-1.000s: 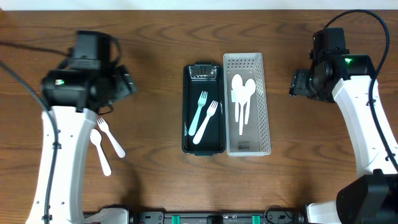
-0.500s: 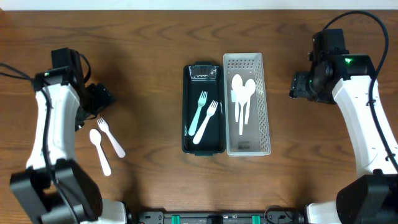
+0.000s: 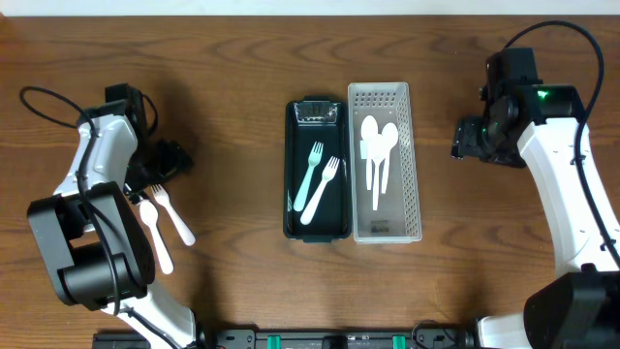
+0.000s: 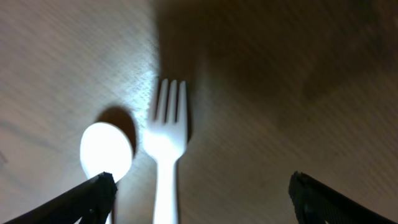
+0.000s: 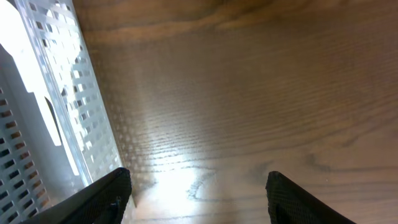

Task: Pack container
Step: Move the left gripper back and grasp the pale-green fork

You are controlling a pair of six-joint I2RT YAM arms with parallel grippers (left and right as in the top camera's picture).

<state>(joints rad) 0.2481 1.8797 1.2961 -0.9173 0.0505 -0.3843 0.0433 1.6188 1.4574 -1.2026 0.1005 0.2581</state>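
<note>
Low over the left side of the wooden surface [image 3: 232,68], above two loose pieces of cutlery: left pincer [image 4: 202,196], fingers spread wide apart, nothing between them. In the left wrist view, just ahead of those fingers: loose fork [image 4: 166,146], white, tines pointing away. Just beside it on the left: loose spoon [image 4: 106,151], also white, bowl about level with the fork's head. One dark fingertip [image 4: 93,196] crossing the lower edge of the bowl in the picture; cannot tell whether touching it or hanging above. From overhead, both pieces flat on the wood, handles running toward the near edge, well apart from the containers.

In the middle of the surface: container [image 3: 334,218], dark, long and narrow. Inside it, side by side: blue fork [image 3: 310,174], pale in colour, and second fork [image 3: 322,189], white, heads toward the far end, handles slanting to the near left. Hard against its right wall or just beside it, cannot tell which: basket [image 3: 386,228], white and perforated. Bunched in the basket's far half: white spoons [image 3: 378,145], bowls toward the far end.

On the right, well clear of the basket: right pincer [image 5: 199,193], fingers apart and empty, held above bare wood. In its wrist view, the basket's holed wall at the left edge, only wood grain between the two fingers.
</note>
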